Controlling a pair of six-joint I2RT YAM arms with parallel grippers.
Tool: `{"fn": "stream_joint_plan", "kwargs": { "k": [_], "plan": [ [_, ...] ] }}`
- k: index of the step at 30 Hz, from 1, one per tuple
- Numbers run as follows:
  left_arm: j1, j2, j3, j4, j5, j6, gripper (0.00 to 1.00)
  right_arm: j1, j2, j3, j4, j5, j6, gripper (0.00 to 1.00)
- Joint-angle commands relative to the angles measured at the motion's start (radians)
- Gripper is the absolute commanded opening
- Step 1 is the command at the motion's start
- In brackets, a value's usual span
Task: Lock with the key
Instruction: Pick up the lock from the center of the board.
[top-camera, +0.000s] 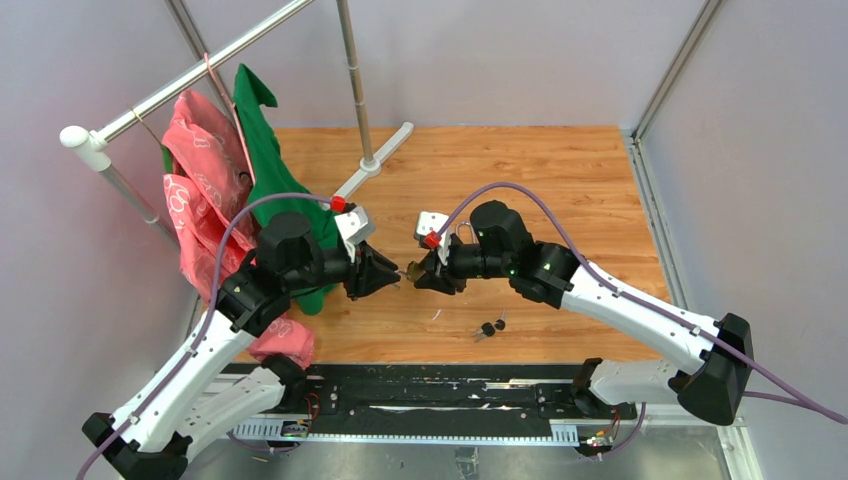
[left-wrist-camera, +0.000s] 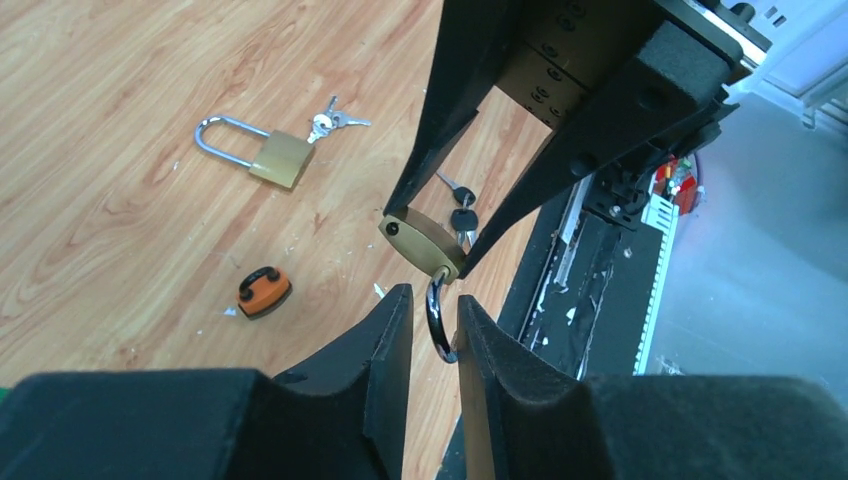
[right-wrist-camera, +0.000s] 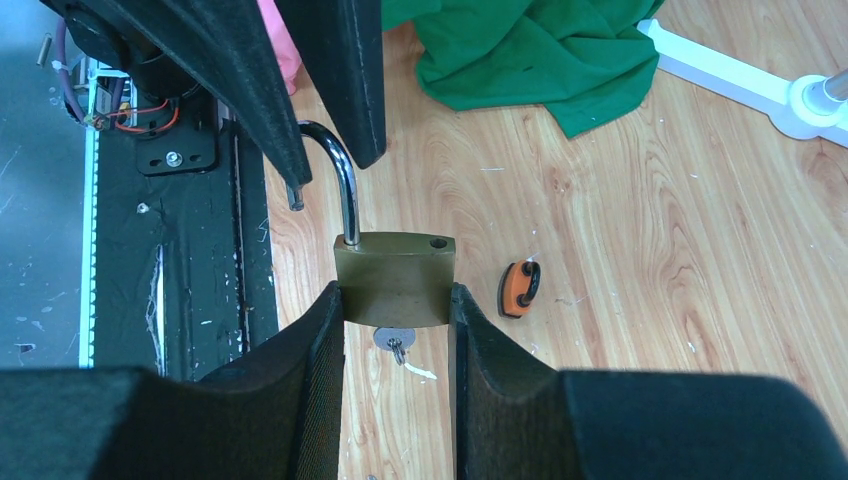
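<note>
Brass padlock (right-wrist-camera: 395, 278), shackle (right-wrist-camera: 344, 190) open

Padlock (right-wrist-camera: 395, 280) sits between the right gripper (right-wrist-camera: 397, 300) fingers above mid-table (top-camera: 560, 180), shackle reaching left into the gap of the left gripper (left-wrist-camera: 435, 300). Second padlock (left-wrist-camera: 255, 152) lies on the table behind the right gripper with a key bunch (left-wrist-camera: 335, 120) touching its body; small fob (left-wrist-camera: 264, 290) lies apart from it, also rear of the grippers, and loose keys (top-camera: 490, 326) lie near the front edge. Clothes rack (top-camera: 180, 75) foot stands rear, left of centre, with garments (top-camera: 215, 190) hanging at the left edge.
</note>
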Motion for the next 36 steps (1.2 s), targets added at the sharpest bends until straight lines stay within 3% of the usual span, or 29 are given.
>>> {"fn": "stream_joint_plan", "kwargs": {
  "k": [1,9,18,23,24,27,28,36],
  "plan": [
    [-0.005,-0.004,-0.009,-0.005,0.052,0.040,0.29,0.018,-0.016,0.005,0.030,0.012,-0.022,0.00],
    [-0.008,-0.010,-0.006,-0.061,0.073,0.210,0.36,0.020,-0.002,0.023,0.021,-0.021,-0.030,0.00],
    [-0.018,0.002,0.008,-0.022,0.062,0.181,0.00,0.020,-0.002,0.024,0.013,-0.110,-0.035,0.00],
    [-0.019,-0.010,0.005,-0.019,0.047,0.206,0.00,0.019,-0.006,0.020,-0.013,-0.148,-0.064,0.00],
    [-0.019,-0.012,0.006,-0.016,0.037,0.200,0.00,0.020,-0.008,0.013,-0.013,-0.136,-0.068,0.11],
    [-0.019,-0.011,0.005,0.005,-0.042,0.129,0.00,0.018,-0.024,-0.025,0.040,-0.031,-0.047,0.66],
    [-0.019,-0.010,0.002,0.008,-0.056,0.107,0.00,0.018,-0.031,-0.041,0.068,-0.001,-0.033,0.75],
    [-0.019,-0.027,-0.036,0.031,-0.014,0.090,0.00,0.026,-0.057,-0.149,0.256,-0.024,0.035,0.80]
  ]
}}
